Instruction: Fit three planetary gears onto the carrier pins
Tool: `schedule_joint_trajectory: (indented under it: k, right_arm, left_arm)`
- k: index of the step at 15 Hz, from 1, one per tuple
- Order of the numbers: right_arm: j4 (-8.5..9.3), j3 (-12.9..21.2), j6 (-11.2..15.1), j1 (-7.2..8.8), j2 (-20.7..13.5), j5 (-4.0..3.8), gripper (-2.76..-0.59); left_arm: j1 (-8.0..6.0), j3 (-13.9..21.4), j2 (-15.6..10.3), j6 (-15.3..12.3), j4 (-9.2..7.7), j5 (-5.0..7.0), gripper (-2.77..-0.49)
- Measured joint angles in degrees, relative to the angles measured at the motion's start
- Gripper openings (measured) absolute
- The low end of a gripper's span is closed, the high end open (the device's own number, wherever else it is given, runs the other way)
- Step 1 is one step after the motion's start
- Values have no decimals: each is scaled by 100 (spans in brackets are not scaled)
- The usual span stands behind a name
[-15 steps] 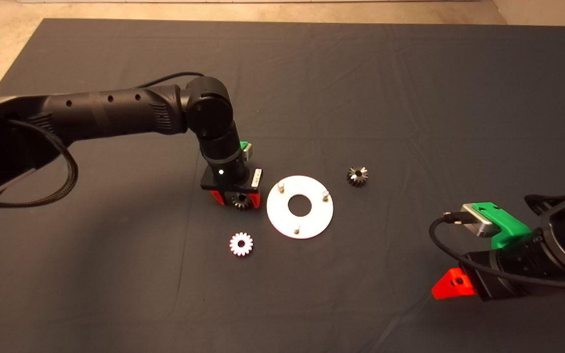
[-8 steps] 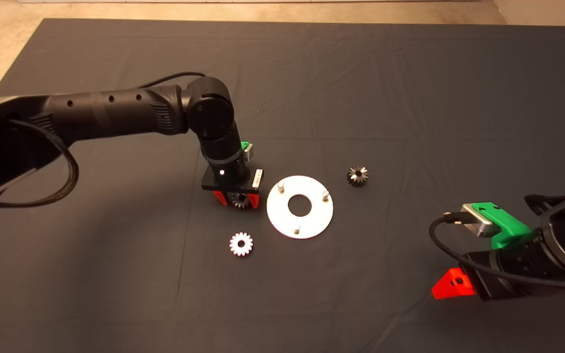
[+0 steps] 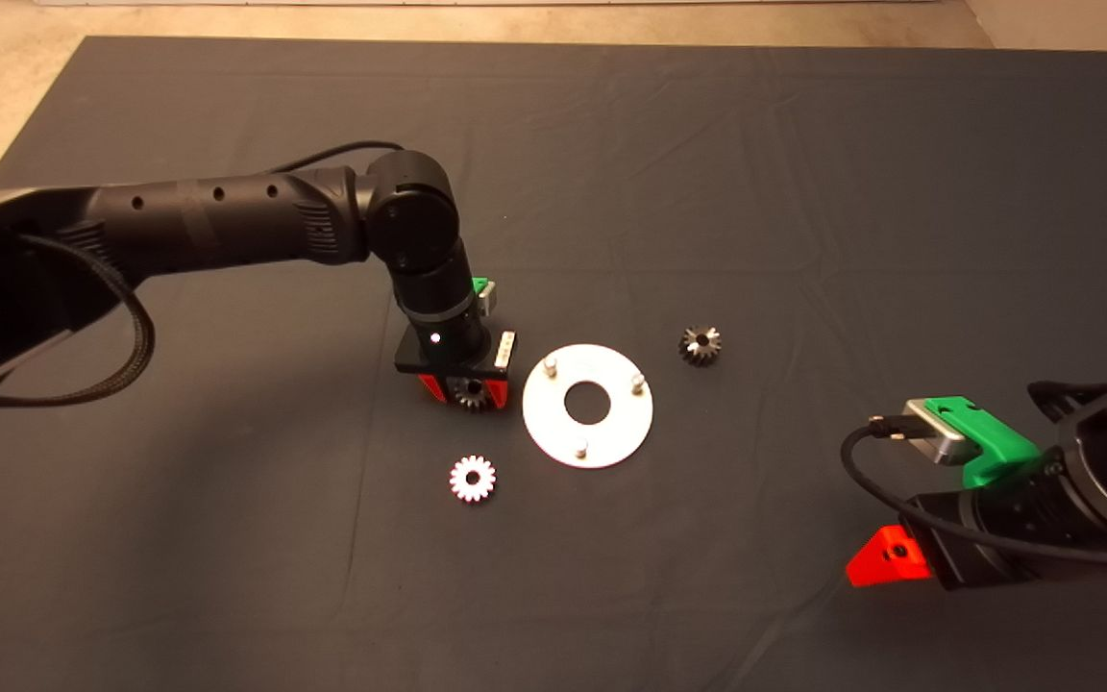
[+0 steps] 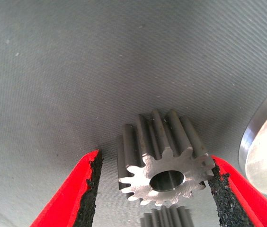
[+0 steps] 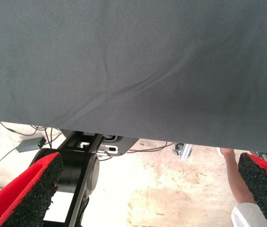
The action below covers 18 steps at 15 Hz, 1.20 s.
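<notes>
Three gears lie around the disc (image 3: 587, 405), none on its three pins (image 3: 551, 364). One gear (image 3: 470, 392) sits just left of the disc between the half-open fingers of the left gripper (image 3: 463, 389), one pad touching it. The right gripper (image 3: 885, 562) waits open, well apart.

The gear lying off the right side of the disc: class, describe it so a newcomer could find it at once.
Find the flat silver-white disc with three pins in the middle of the dark mat. Off its upper right edge, apart from it, lies a small dark gear. Unlike the bright gear at the lower left, it is dark; unlike the gear between the left gripper fingers, nothing is around it.
</notes>
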Motion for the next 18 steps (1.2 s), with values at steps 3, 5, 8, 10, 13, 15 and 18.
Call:
schedule_joint_trajectory:
  k: [3,5,8,10,13,15,18]
  right_arm:
    - [0,0,0,0,-1,1,-60]
    - [0,0,1,0,0,0,-60]
    - [0,0,0,0,1,0,-60]
    - [0,0,0,0,1,0,-60]
    - [0,0,0,0,1,0,-60]
    - [0,0,0,-15,1,0,-60]
    - [2,0,0,-49,1,0,-60]
  left_arm:
    - [-68,0,0,-63,0,2,-191]
    - [-148,0,0,-63,5,2,-191]
    - [-145,0,0,-63,5,2,-191]
    - [-143,0,0,-63,5,2,-191]
    - [-143,46,0,-63,5,5,-191]
    - [-143,50,0,-63,5,2,-191]
    - [-142,50,0,-62,6,2,-191]
